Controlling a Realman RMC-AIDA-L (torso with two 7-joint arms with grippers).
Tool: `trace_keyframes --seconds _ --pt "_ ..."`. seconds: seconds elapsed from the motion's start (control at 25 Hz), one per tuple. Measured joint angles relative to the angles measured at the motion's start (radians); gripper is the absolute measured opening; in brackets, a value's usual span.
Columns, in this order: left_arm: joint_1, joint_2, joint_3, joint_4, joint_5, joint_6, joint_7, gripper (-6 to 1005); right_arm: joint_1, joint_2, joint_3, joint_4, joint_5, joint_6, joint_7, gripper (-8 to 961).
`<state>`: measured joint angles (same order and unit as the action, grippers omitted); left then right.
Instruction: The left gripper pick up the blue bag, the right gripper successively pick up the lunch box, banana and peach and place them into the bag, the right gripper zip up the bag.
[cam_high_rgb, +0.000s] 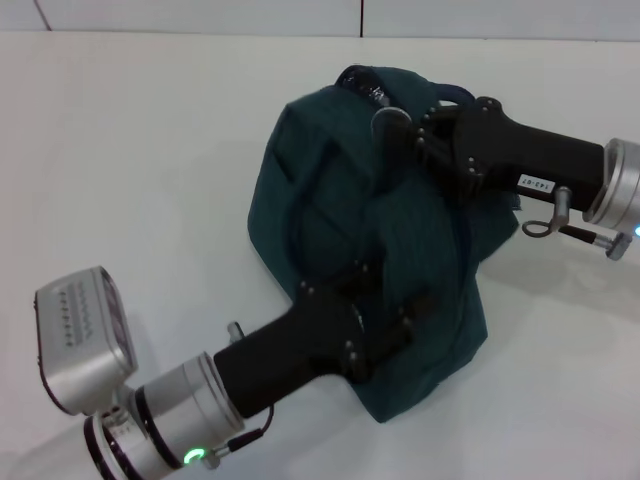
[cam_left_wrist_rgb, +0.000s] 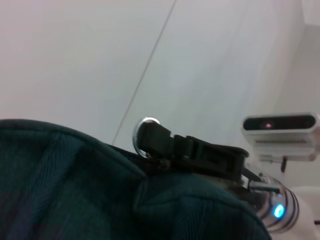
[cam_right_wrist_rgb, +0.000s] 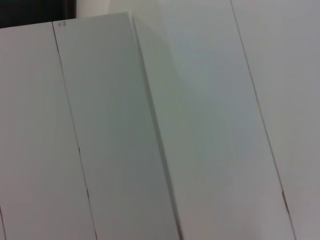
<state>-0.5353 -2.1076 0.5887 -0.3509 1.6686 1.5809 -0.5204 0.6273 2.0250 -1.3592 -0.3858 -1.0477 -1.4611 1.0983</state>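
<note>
The blue bag (cam_high_rgb: 370, 240) sits slumped on my bench (cam_high_rgb: 130, 180), left gripper (cam_high_rgb: 385, 310) part open at its near fabric while the right gripper (cam_high_rgb: 415, 130) pinches the far end, probably zipping.

Looks like a lab or robot test cell, not a home. Plain white counter (cam_high_rgb: 150, 180), bare apart from a blue bag (cam_high_rgb: 350, 200) and 2 robot arms. White panelled walls (cam_right_wrist_rgb: 110, 140) with thin seams behind. A boxy depth camera (cam_left_wrist_rgb: 280, 131) is mounted on a silver arm.
</note>
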Motion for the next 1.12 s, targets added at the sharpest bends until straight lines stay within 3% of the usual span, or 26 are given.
trace_keyframes --seconds 0.36,0.68,0.92,1.12 --pt "0.027 0.003 0.083 0.091 0.098 0.028 0.032 471 0.012 -0.007 0.008 -0.011 0.011 0.081 0.004 18" --pt "0.061 0.005 0.123 0.144 0.106 0.104 0.031 443 0.017 -0.002 0.005 -0.013 0.014 0.106 -0.003 18" --pt "0.116 0.009 0.127 0.239 0.092 0.197 0.028 420 -0.028 -0.001 0.008 -0.024 0.025 0.088 -0.059 19" --pt "0.156 0.012 0.122 0.308 0.001 0.238 0.019 370 -0.105 -0.003 0.008 -0.058 0.028 0.032 -0.106 19"
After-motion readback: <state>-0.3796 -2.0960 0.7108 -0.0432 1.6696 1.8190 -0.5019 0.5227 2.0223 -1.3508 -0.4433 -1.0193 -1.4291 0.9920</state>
